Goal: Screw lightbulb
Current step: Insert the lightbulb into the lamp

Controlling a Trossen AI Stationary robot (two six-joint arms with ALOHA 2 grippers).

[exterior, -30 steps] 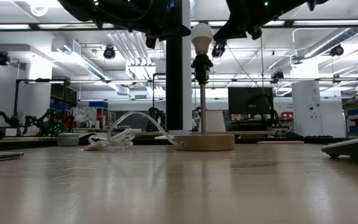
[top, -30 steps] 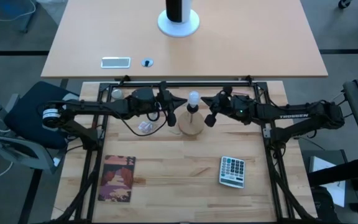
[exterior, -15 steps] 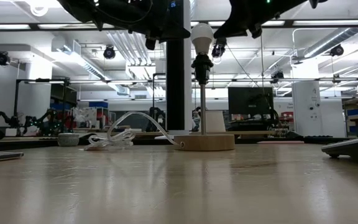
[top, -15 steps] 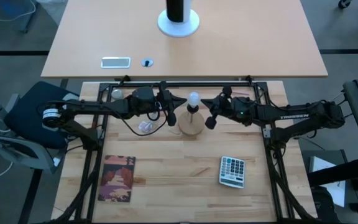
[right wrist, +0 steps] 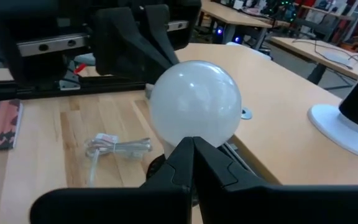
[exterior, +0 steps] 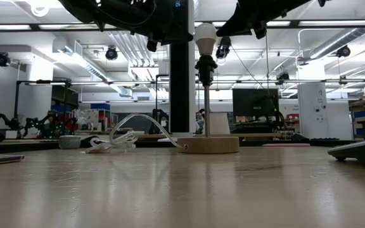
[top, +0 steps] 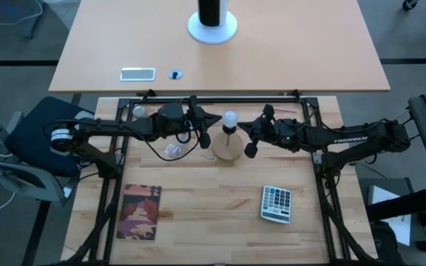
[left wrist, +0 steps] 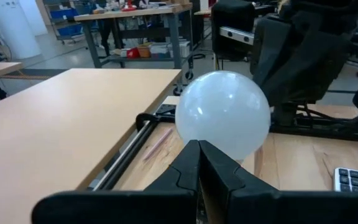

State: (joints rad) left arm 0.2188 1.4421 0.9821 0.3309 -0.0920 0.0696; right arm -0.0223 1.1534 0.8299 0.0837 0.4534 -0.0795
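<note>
The frosted-white lightbulb (top: pixel 230 117) sits upright in the socket at the top of a thin lamp stem on a round wooden base (top: pixel 226 150); it also shows in the low view (exterior: pixel 205 37). My left gripper (top: pixel 218 119) is shut, level, just to the bulb's left, and its fingertips (left wrist: pixel 197 146) point at the bulb (left wrist: pixel 222 115). My right gripper (top: pixel 242 127) is shut, level, just to the bulb's right, and its fingertips (right wrist: pixel 191 143) point at the bulb (right wrist: pixel 195 102). My left gripper's shut fingertips stand level at the bulb's left side; I cannot tell whether they touch it. My right gripper's shut fingertips stand level at the bulb's right side; I cannot tell whether they touch it.
A coiled clear power cord lies left of the lamp base. A small grey cup stands at the far left. A calculator (top: pixel 276 203) lies near right and a dark-red booklet (top: pixel 140 212) near left. A black frame rail (top: pixel 220 98) runs along the far edge.
My right gripper has moved a little toward the table's near side. The bulb and lamp have stayed where they were.
</note>
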